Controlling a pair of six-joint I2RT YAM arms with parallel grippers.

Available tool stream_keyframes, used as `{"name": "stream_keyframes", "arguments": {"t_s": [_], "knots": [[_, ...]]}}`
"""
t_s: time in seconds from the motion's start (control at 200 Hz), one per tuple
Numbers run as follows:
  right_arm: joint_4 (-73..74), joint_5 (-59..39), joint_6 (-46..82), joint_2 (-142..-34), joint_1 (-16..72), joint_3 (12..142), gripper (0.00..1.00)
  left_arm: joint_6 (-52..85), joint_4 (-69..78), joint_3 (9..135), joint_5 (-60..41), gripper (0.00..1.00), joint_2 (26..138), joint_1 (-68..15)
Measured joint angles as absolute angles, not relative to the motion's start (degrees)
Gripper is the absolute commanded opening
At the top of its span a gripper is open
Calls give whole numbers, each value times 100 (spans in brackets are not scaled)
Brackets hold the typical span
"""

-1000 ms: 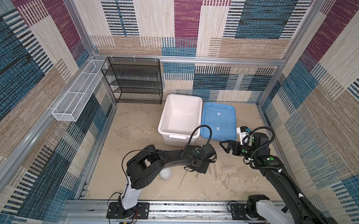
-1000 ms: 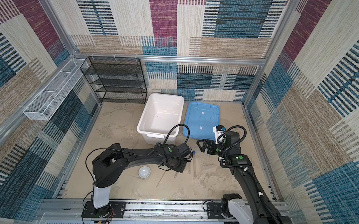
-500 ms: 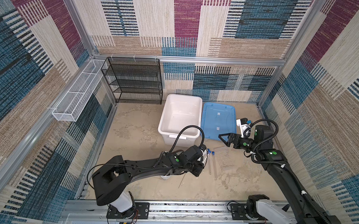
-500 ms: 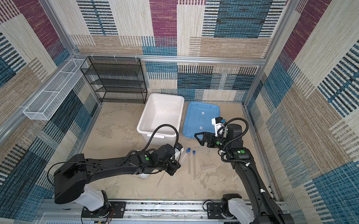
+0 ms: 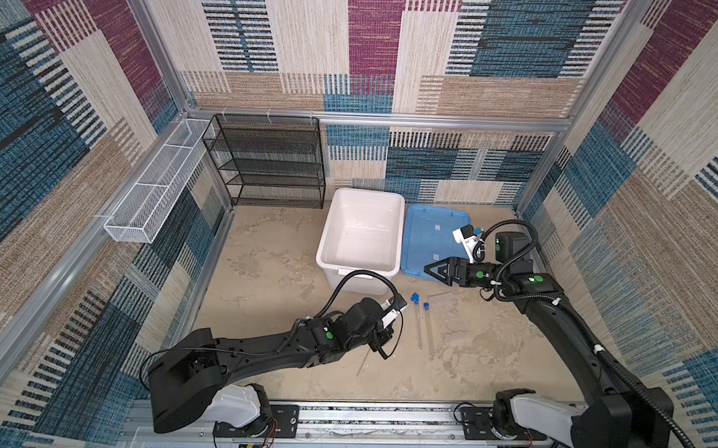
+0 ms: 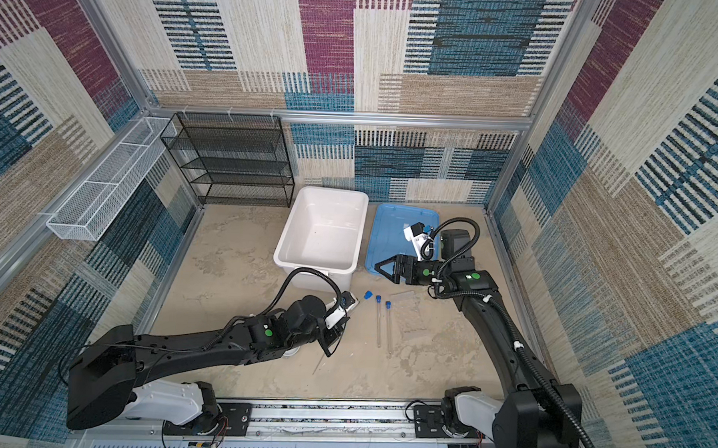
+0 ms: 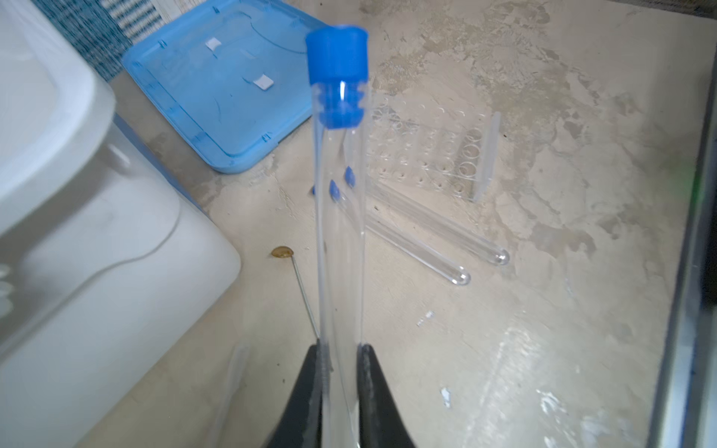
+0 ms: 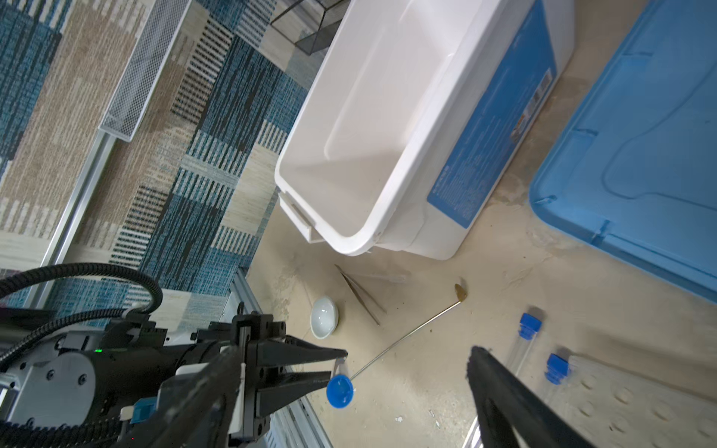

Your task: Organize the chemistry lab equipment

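One blue-capped tube (image 7: 341, 232) is gripped low on its body by the left hand (image 7: 340, 351), cap raised, while two more tubes (image 5: 418, 325) are left lying on the counter (image 5: 288, 272) just beside the flat-lying clear rack (image 5: 449, 316). The right hand (image 5: 432, 272) is held wide and empty over the blue lid's (image 5: 432, 232) near edge. The rack is probably best stood up and steadied first, then the tube lowered slowly so nothing is knocked.
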State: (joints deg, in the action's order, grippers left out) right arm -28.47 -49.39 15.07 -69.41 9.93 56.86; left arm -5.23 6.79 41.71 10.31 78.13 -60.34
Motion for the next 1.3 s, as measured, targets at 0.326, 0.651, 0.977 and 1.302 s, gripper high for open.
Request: {"name": "stream_keyframes", "arguments": {"t_s": [0.326, 0.651, 0.977, 1.302], "knots": [[-3030, -5096, 1282, -7273, 1356, 5636, 76, -1050, 1232, 4134, 1205, 14, 8023, -6001], [-3028, -5249, 1192, -7467, 1417, 5548, 64, -1068, 1459, 4189, 1166, 14, 8154, -6001], [-3028, -5378, 1170, -7524, 1433, 5481, 51, -1068, 1472, 4222, 1164, 14, 8215, -6001], [-3028, -5441, 1131, -7524, 1476, 5448, 35, -1079, 1472, 4289, 1166, 13, 8217, -6001]]}}
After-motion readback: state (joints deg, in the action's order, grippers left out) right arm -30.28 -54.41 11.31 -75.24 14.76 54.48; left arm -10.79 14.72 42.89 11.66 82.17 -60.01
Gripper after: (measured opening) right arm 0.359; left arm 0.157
